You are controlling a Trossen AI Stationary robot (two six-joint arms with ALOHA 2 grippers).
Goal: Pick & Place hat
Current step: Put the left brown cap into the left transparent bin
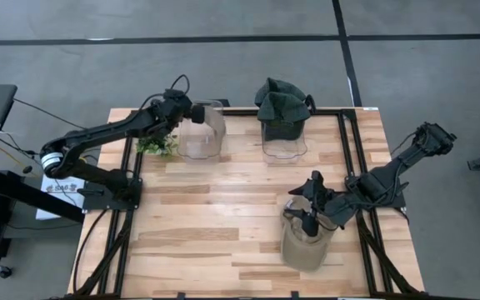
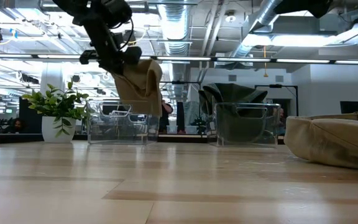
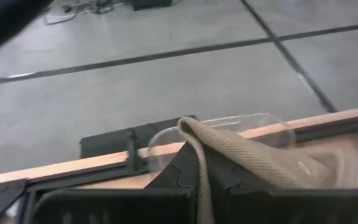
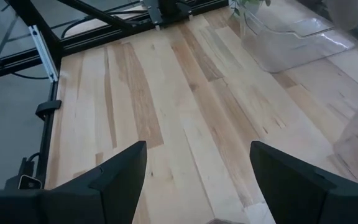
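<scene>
With the tan cloth hat (image 2: pixel 138 84) pinched in the closed left gripper (image 1: pixel 186 111) above the clear plastic bin (image 1: pixel 201 133) and the wide-open, empty right gripper (image 1: pixel 309 213) idle, the hat could be snagged on the rim on release

Two matte black jointed arms with looping black cables, the left arm (image 1: pixel 107 133) white-banded near its base.

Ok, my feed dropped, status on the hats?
Left gripper shut on tan cloth hat, hanging over left clear plastic bin. Right gripper open above second tan hat. Nothing blocking.
</scene>
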